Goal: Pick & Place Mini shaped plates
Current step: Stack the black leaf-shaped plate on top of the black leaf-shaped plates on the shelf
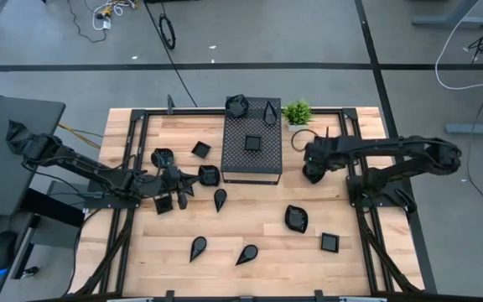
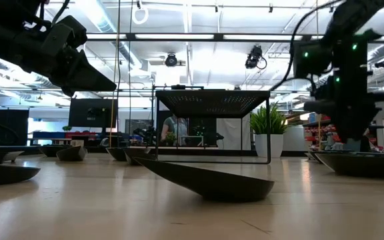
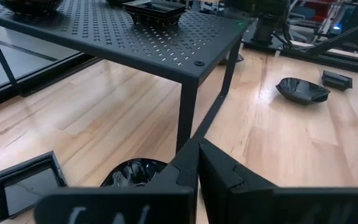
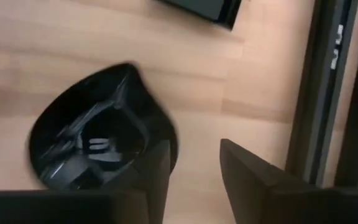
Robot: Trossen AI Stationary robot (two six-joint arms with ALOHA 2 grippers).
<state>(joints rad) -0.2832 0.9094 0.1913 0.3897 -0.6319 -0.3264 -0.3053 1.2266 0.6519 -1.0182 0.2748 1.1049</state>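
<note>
Pale wood table (image 1: 258, 231), lab lights beyond. My right gripper (image 4: 194, 171) hangs w/ fingers apart over a rounded plate (image 4: 95, 146) beside the perforated box (image 1: 252, 151), prob just let go. Left gripper (image 3: 197, 174) pinched shut, empty, near box corner. Other mini plates (image 1: 296, 219) scattered; plant (image 1: 297, 111) at back.
</note>
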